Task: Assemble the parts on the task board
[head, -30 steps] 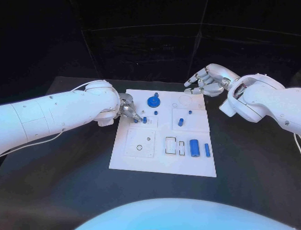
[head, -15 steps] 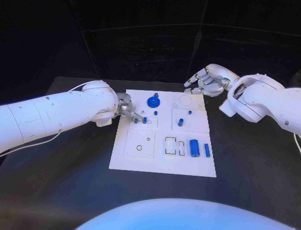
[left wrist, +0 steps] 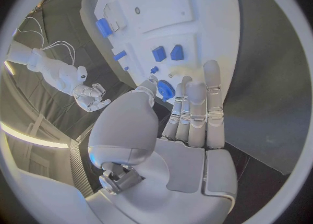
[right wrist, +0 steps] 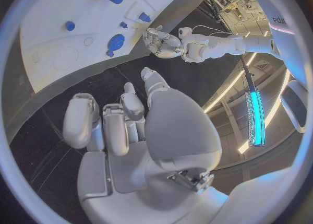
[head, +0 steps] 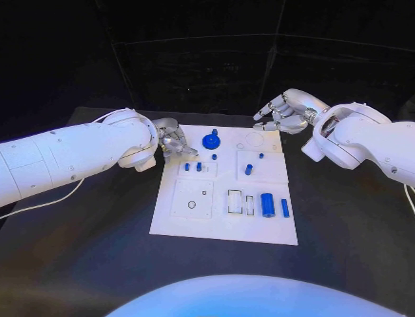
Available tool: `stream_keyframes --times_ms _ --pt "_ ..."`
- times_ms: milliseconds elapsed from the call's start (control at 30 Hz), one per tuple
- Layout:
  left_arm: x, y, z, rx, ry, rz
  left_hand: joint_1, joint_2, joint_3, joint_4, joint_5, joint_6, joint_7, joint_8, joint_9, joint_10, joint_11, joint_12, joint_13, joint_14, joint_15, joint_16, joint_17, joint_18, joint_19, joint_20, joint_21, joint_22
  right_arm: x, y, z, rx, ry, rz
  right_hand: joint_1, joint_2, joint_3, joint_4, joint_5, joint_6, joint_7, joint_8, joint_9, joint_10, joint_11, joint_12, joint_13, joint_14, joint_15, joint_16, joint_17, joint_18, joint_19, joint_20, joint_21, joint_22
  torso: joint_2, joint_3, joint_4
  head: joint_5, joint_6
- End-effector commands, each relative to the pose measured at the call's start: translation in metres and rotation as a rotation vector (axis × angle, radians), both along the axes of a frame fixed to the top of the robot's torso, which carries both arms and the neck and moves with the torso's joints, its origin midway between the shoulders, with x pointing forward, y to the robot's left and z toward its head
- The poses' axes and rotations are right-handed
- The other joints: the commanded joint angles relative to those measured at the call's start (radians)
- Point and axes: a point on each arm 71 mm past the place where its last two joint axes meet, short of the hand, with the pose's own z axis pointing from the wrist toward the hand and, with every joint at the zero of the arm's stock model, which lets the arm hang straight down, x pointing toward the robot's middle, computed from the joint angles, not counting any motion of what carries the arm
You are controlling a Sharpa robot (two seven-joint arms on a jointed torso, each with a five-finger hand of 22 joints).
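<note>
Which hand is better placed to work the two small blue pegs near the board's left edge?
Probably left: the left hand hovers open just beyond those pegs, while the right hand hangs off the board's far right corner.

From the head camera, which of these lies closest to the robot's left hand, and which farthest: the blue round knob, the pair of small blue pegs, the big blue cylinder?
From the left hand:
1. Pair of small blue pegs, just in front of it, toward the robot.
2. Blue round knob, beside it at the board's far end; nearly as close.
3. Big blue cylinder, clearly farthest, at the board's near right.
</note>
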Motion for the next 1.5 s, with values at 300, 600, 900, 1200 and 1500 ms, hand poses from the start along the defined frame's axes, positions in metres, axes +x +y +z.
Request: stream_keyframes --times_ms 300,600,900,1200,1500 --pt "0.01 -0.036 0.019 -0.22 -0.291 -0.241 0.254 -0.006 0.063 -0.116 0.002 0.017 0.013 -0.067 -0.13 -0.077 0.024 -0.136 -0.188 -0.06 0.019 -0.239 -0.199 0.018 0.019 0.019 -0.193 -0.166 0.001 0.002 0.001 0.008 -0.006 0.007 -0.001 0.003 -0.007 0.001 0.005 0.002 -0.002 0.005 -0.001 -0.006 -0.002 -0.002 -0.002 0.065 -0.008 -0.007 0.083 0.005 -0.006 -0.004 -0.006 -0.002 0.001 0.0001 -0.001 -0.01 0.014" --pt "0.012 -0.065 0.01 -0.046 -0.423 -0.438 0.266 -0.054 0.114 -0.164 0.001 0.119 0.003 -0.196 -0.245 -0.041 0.016 -0.238 -0.33 0.073 0.007 -0.098 -0.102 0.018 0.132 0.0 -0.156 -0.164 0.001 0.004 0.001 0.01 -0.007 0.011 0.0 0.004 -0.007 0.001 0.006 0.002 -0.002 0.005 -0.001 -0.006 -0.002 -0.002 -0.002 0.065 -0.008 -0.007 0.083 0.005 -0.006 -0.004 -0.006 -0.002 0.001 0.0 -0.0024 -0.019 0.027" --pt "0.017 -0.075 -0.002 0.058 -0.396 -0.483 0.236 -0.064 0.111 -0.174 -0.002 0.174 -0.005 -0.257 -0.295 -0.021 0.01 -0.27 -0.398 0.229 -0.004 0.35 0.339 -0.005 0.271 -0.015 0.085 0.032 0.001 0.005 0.001 0.01 -0.007 0.015 0.0 0.004 -0.007 0.001 0.006 0.002 -0.002 0.005 -0.001 -0.006 -0.002 -0.002 -0.002 0.065 -0.008 -0.007 0.083 0.005 -0.006 -0.004 -0.006 -0.002 0.002 -0.0006 -0.0016 -0.024 0.029" --pt "0.018 -0.081 -0.012 0.116 -0.359 -0.501 0.235 -0.056 0.12 -0.181 -0.002 0.212 -0.011 -0.271 -0.307 0.013 0.005 -0.284 -0.423 0.235 -0.008 0.37 0.339 -0.022 0.297 -0.019 0.211 0.154 0.002 0.007 0.001 0.011 -0.006 0.019 0.0 0.004 -0.007 0.001 0.006 0.002 -0.002 0.005 -0.001 -0.006 -0.002 -0.002 -0.002 0.065 -0.008 -0.007 0.083 0.005 -0.006 -0.004 -0.006 -0.002 0.001 0.0001 -0.0007 -0.026 0.026" --pt "0.019 -0.082 -0.017 0.144 -0.333 -0.505 0.237 -0.052 0.138 -0.186 -0.001 0.241 -0.017 -0.276 -0.311 0.046 0.0 -0.296 -0.436 0.233 -0.013 0.366 0.318 -0.032 0.306 -0.022 0.277 0.221 0.002 0.008 0.001 0.011 -0.006 0.02 0.0 0.004 -0.007 0.001 0.006 0.002 -0.002 0.005 -0.001 -0.006 -0.002 -0.002 -0.002 0.065 -0.008 -0.007 0.083 0.005 -0.006 -0.004 -0.006 -0.002 0.001 -0.0001 -0.0006 -0.029 0.024"
